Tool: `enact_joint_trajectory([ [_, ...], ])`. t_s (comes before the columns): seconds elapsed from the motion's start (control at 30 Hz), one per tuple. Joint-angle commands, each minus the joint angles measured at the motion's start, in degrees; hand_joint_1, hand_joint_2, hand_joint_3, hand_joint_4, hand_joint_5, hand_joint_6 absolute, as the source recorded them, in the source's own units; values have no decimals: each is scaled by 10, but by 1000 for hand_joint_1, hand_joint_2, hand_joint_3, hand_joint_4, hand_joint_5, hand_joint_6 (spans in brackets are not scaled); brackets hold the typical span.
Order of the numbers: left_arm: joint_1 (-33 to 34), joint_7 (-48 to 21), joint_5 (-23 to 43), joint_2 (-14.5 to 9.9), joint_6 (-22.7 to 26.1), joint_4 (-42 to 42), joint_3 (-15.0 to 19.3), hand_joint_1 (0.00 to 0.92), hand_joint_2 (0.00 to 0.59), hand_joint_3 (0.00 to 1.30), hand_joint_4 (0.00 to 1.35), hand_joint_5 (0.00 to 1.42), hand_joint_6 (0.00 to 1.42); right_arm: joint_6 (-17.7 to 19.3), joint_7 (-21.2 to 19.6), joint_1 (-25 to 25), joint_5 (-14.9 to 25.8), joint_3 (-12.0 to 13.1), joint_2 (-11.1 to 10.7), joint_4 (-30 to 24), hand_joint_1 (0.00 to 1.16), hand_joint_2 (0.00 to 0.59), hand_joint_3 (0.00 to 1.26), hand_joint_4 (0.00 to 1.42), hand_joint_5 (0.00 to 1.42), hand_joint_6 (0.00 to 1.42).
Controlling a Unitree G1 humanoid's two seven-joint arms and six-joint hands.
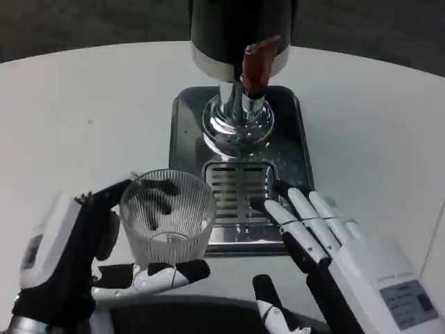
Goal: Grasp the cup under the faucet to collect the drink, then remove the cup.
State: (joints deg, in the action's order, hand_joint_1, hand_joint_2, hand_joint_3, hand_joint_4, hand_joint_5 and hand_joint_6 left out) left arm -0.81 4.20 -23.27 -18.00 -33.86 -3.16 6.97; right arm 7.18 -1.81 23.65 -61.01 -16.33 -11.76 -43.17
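Observation:
A clear ribbed glass cup [168, 216] is upright in the air at the near left of the dispenser's tray, held by my left hand [83, 261], whose fingers wrap its far side and base. The cup looks empty. The drink dispenser [240, 31] is a dark drum with a red tap lever [259, 62] and a chrome faucet [236, 118] over a slotted drip grille [240, 189]. The cup is left of the grille, not beneath the faucet. My right hand [327, 236] is open, its fingers spread flat over the grille's right edge.
The dispenser stands on a steel base tray [188, 125] on the round white table [83, 104]. Bare tabletop lies to the left and right of the tray. The table's far edge curves behind the dispenser.

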Motion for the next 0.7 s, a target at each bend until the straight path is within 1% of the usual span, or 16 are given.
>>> enact_joint_trajectory([
  [0.03,49,36,-26,1,-5,44,-10,610,158,1015,1107,1278,1424,2,2,11,2,5,4,-9,316,525,136,42,48,105],
  [0.27,136,91,-74,-7,-2,143,-30,615,154,1015,1107,1278,1424,2,7,19,8,18,3,-18,316,529,143,42,58,108],
  [0.47,210,153,-114,-14,-10,256,-66,618,153,1015,1107,1278,1424,3,7,29,13,29,3,-21,316,529,145,51,62,110],
  [0.7,300,213,-121,-7,-29,391,-112,620,153,1015,1107,1278,1424,3,11,41,19,40,2,-23,316,529,146,54,69,112],
])
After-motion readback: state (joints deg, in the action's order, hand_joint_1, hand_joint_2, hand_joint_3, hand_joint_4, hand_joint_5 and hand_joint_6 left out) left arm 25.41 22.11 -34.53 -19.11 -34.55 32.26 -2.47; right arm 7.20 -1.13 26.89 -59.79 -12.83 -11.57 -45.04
